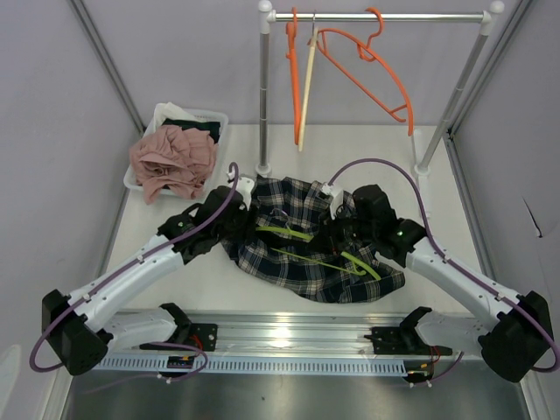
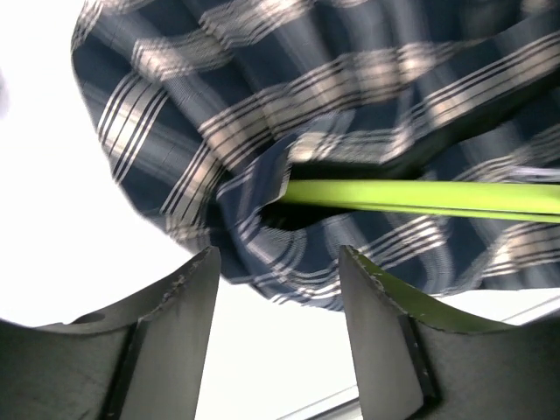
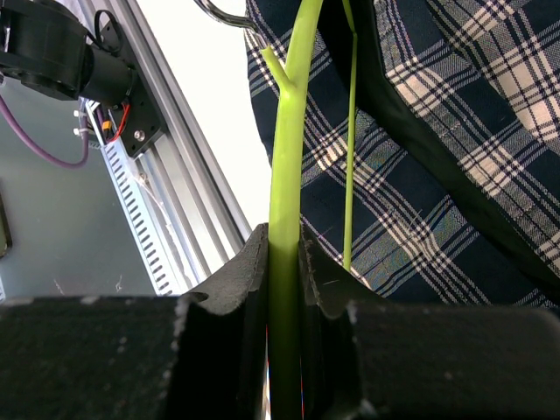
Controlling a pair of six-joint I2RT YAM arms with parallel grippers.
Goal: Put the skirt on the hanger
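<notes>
A dark blue plaid skirt (image 1: pixel 302 254) lies crumpled in the middle of the table, and a lime-green hanger (image 1: pixel 357 263) is partly threaded into it. My left gripper (image 1: pixel 238 210) sits at the skirt's left edge. In the left wrist view the gripper (image 2: pixel 278 262) stands open with the skirt's edge between its fingertips. Just beyond them the skirt (image 2: pixel 262 114) hem wraps the end of the hanger's green bar (image 2: pixel 420 197). My right gripper (image 1: pixel 344 238) is over the skirt's right half. In the right wrist view it (image 3: pixel 284 241) is shut on the hanger's arm (image 3: pixel 287 157), with the skirt (image 3: pixel 437 131) to the right.
A white bin (image 1: pixel 201 113) holding pink clothes (image 1: pixel 173 159) stands at the back left. A metal rack (image 1: pixel 263 96) at the back carries orange hangers (image 1: pixel 376 74) and a wooden one (image 1: pixel 306 87). An aluminium rail (image 1: pixel 280 337) runs along the near edge.
</notes>
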